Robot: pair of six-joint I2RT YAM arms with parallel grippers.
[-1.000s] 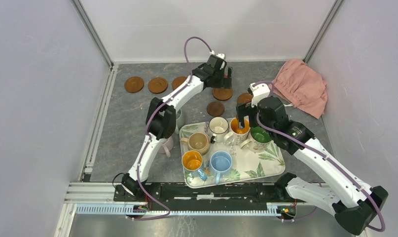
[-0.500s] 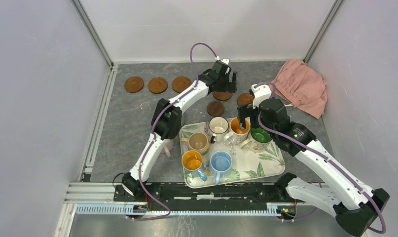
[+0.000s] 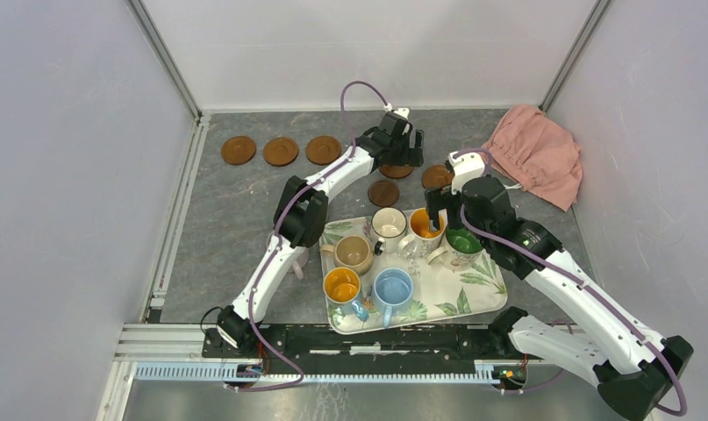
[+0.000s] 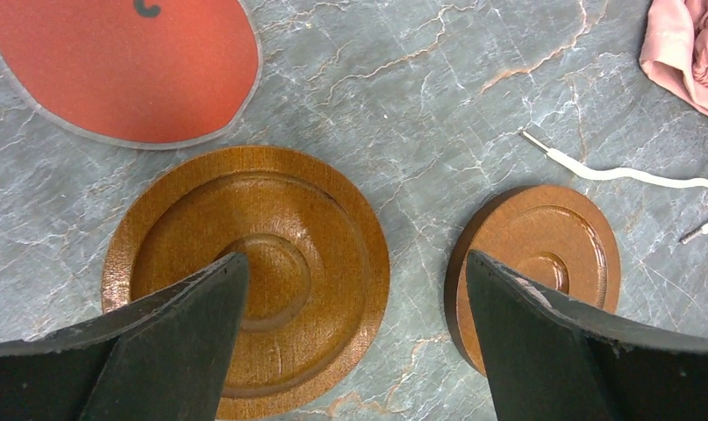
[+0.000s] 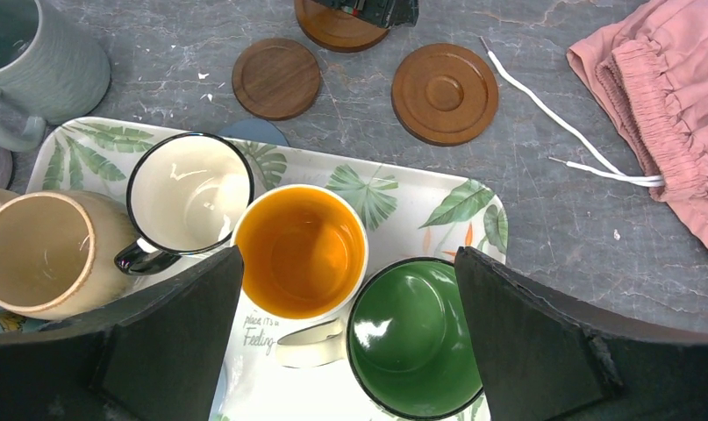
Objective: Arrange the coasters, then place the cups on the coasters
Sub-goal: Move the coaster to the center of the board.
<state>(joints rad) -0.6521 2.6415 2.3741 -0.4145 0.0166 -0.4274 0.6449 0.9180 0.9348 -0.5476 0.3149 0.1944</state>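
Note:
Three wooden coasters [image 3: 281, 151] lie in a row at the back left. My left gripper [image 3: 401, 156] hangs open over another wooden coaster [image 4: 245, 276], with a smaller wooden one [image 4: 534, 263] to its right and a red one [image 4: 122, 66] behind. A dark brown coaster [image 3: 383, 193] lies in front. My right gripper [image 5: 350, 254] is open above the orange-inside cup [image 5: 299, 250] and the green-inside cup [image 5: 416, 338]. The cream cup [image 3: 389, 223], tan cup [image 3: 354, 253], light blue cup [image 3: 393, 286] and blue, orange-inside cup [image 3: 342, 285] share the tray.
The leaf-print tray [image 3: 473, 294] sits at the table's front middle. A grey-blue disc [image 5: 253, 132] pokes out from under its back edge. A grey-green mug [image 5: 34, 53] stands off the tray's left. A pink cloth [image 3: 536, 153] with a white drawstring [image 5: 552, 123] lies back right.
My left gripper has come down lower over the wooden coaster nearer the middle. The right arm has barely shifted.

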